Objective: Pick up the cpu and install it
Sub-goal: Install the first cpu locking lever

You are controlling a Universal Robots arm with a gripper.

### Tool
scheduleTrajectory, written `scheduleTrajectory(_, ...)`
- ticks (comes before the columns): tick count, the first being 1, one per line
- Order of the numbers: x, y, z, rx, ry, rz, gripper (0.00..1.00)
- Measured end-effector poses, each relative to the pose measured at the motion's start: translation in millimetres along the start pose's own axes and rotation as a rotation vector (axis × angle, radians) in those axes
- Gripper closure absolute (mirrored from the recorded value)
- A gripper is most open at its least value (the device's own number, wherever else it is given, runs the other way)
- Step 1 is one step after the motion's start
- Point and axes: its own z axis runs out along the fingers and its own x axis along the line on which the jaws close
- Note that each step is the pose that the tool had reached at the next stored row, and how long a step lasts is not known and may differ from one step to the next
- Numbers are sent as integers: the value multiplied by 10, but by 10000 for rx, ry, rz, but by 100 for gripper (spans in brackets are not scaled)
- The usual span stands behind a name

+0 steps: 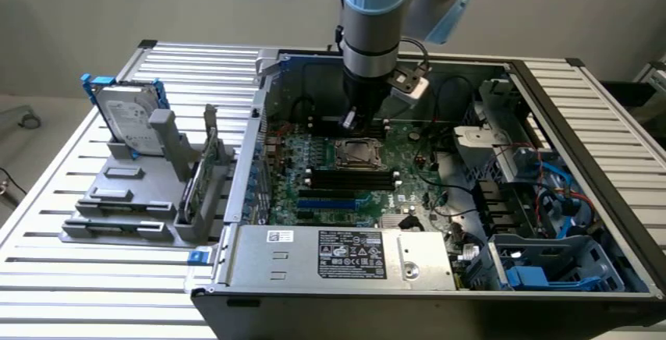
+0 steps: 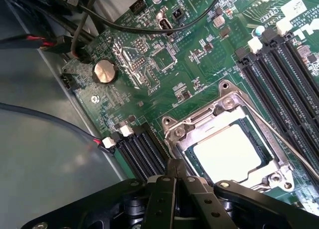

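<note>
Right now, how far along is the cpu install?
Done: the cpu already lies flat inside the socket on the motherboard. In hand: nothing; the pincer is shut and empty, just beside the socket frame. Left: the retention lever looks unlatched, so the socket seems not yet clamped.

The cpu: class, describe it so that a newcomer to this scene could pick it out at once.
Start at the open grey computer case and look down at the green motherboard on its floor. Near the board's middle sits a square silver metal socket frame, beside long black memory slots. The cpu is the flat, shiny, silver-grey square lying inside that frame, the only plain, bright surface there.
</note>
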Motion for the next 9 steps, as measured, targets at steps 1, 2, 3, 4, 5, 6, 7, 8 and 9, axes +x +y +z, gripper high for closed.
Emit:
scheduleTrajectory(1,-11,-3,-9,10,7,2,89)
scheduleTrajectory(2,-28,-5,-17,17,11,3,89)
scheduleTrajectory(3,-48,-8,-24,24,18,4,89)
scheduleTrajectory(4,-70,-9,-32,30,23,6,89)
scheduleTrajectory(5,-95,-10,-41,36,31,7,89)
scheduleTrajectory(6,-120,-8,-52,41,37,7,89)
scheduleTrajectory(7,-144,-2,-67,46,44,6,89)
scheduleTrajectory(8,-163,8,-85,52,53,12,89)
scheduleTrajectory(9,-179,18,-106,56,60,20,89)
